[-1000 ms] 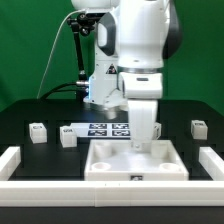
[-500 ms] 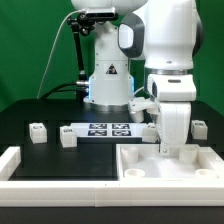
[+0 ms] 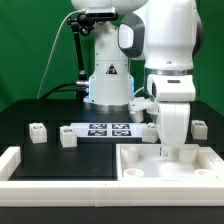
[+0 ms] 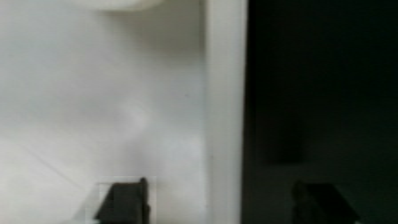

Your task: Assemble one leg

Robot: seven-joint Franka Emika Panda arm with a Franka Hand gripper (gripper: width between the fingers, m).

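The large white square panel [image 3: 140, 172] lies at the front right of the black table, and its surface fills half of the wrist view [image 4: 98, 110]. My gripper [image 3: 165, 150] stands upright over the panel's far rim. In the wrist view the gripper [image 4: 219, 200] has its fingers slightly apart: one is over the white panel, the other over the black table, with the rim between them and touching neither. Four small white legs lie apart from it: two at the exterior view's left [image 3: 38, 131] [image 3: 67, 137] and two at its right [image 3: 199, 127].
The marker board [image 3: 105, 128] lies behind the panel in front of the robot base. A low white wall [image 3: 12, 160] borders the table on the left, front and right. The panel sits close to the right wall [image 3: 212, 158].
Since one second ago the panel and my gripper have shifted together toward the exterior view's right. Over the last half second my gripper has been opening.
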